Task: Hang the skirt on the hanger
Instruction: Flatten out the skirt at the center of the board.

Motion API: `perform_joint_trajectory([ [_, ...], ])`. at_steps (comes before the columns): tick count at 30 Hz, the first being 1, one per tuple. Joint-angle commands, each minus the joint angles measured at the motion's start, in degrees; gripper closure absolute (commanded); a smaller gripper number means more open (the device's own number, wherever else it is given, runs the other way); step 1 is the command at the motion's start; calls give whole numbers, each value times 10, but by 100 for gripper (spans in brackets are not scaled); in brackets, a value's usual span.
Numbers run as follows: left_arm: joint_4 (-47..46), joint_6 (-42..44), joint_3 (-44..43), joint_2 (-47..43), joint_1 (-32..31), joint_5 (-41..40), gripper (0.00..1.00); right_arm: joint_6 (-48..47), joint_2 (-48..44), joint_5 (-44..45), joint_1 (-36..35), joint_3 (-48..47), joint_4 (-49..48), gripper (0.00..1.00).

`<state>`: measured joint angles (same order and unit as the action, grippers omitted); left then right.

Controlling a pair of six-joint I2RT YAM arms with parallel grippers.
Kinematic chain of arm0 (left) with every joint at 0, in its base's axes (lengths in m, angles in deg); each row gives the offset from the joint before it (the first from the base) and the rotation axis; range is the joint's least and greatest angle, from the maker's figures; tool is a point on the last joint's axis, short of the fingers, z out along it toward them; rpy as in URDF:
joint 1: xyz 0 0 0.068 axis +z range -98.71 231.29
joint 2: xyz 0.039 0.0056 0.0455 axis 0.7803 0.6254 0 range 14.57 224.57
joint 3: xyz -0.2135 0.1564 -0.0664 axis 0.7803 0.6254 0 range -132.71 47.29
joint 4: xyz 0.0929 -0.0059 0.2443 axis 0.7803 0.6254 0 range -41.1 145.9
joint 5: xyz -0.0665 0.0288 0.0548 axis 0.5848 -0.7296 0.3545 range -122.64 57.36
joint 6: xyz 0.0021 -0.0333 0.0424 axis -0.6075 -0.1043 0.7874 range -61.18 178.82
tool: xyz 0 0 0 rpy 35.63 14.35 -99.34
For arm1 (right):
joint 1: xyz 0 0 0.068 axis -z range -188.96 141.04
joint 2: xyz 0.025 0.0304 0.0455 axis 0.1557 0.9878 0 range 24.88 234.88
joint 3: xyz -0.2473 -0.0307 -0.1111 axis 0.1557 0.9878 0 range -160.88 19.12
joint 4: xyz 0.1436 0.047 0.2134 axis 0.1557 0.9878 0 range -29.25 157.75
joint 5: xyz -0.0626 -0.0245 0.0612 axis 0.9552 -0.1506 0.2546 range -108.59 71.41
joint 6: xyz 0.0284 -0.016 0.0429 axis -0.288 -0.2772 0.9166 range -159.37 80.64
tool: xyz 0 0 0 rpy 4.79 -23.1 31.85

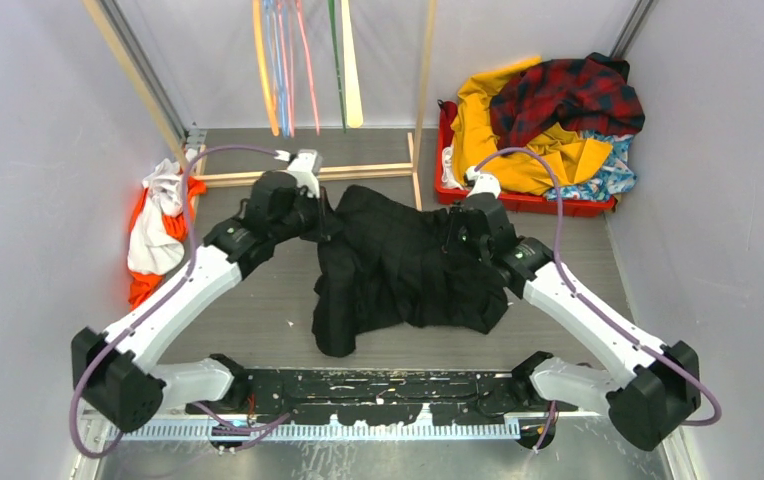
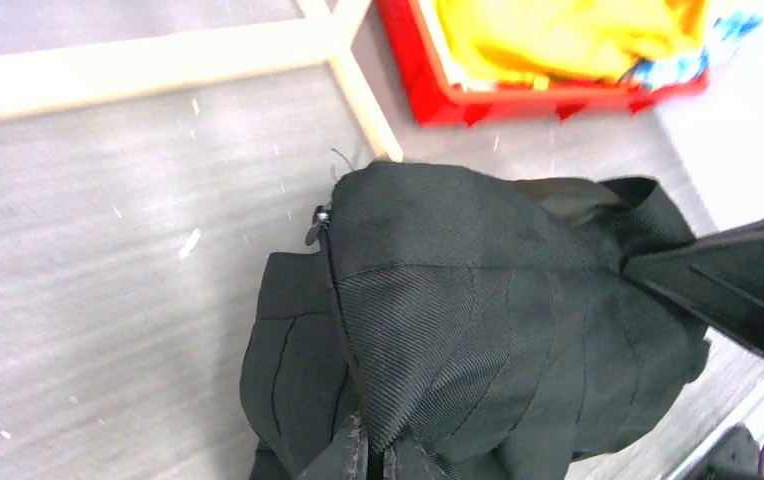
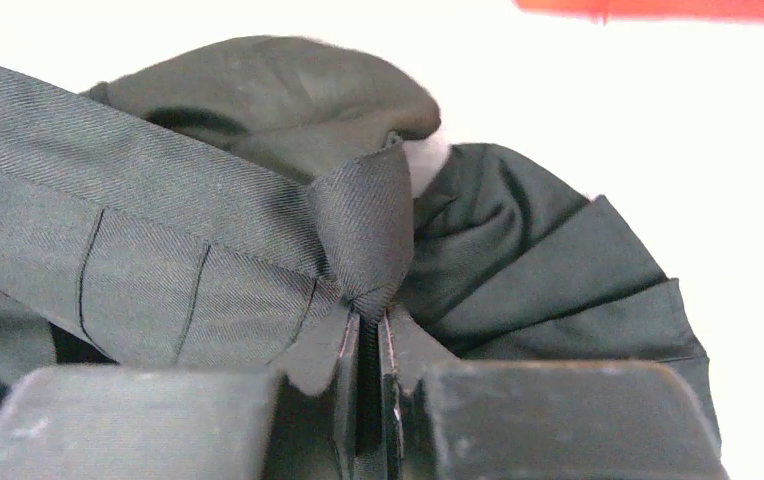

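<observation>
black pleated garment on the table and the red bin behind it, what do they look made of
Black pleated garment: woven cloth, matte, likely a twill; fine diagonal ribs show. Red rectangular bin: probably hard plastic, smooth, slightly glossy rim.

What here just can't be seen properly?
Top view: coloured hangers, blurred streaks cut off by the upper edge.
Top view: blue flowered fabric, mostly buried under the yellow garment in the red bin.
Top view: left hand and right hand, their grip on the black garment hidden behind their own wrists.
Right wrist view: table washed out white.
</observation>
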<state>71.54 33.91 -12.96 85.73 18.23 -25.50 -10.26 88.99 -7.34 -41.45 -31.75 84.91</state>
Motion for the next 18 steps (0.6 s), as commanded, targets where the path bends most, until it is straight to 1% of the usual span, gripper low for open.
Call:
perform_joint_trajectory([
  [1, -43, 32, -13, -83, 13, -31, 100, -28, -59, 8, 1, -12, -59, 86],
  [4, -62, 27, 62, -161, 13, -45, 100, -15, -98, -37, 1, 48, -70, 84],
  [6, -60, 9, 122, -199, 12, -51, 99, -2, -99, -71, -1, 91, -58, 80],
  [8, -67, -24, 189, -226, 12, -34, 99, 35, -98, -82, -6, 139, -53, 79],
  [9, -74, -44, 226, -242, 11, -26, 98, 52, -99, -101, -8, 163, -57, 72],
  [10, -82, -67, 263, -253, 9, -23, 98, 69, -99, -117, -11, 186, -65, 59],
  [11, -91, -89, 305, -262, 6, -20, 97, 87, -96, -130, -17, 203, -69, 53],
  [14, -102, -142, 369, -280, -10, -20, 96, 123, -96, -147, -50, 235, -68, 38],
  [16, -100, -171, 391, -283, -30, -26, 95, 136, -113, -143, -77, 230, -33, 31],
  [18, -83, -189, 395, -277, -43, -35, 94, 136, -130, -122, -91, 204, 17, 27],
])
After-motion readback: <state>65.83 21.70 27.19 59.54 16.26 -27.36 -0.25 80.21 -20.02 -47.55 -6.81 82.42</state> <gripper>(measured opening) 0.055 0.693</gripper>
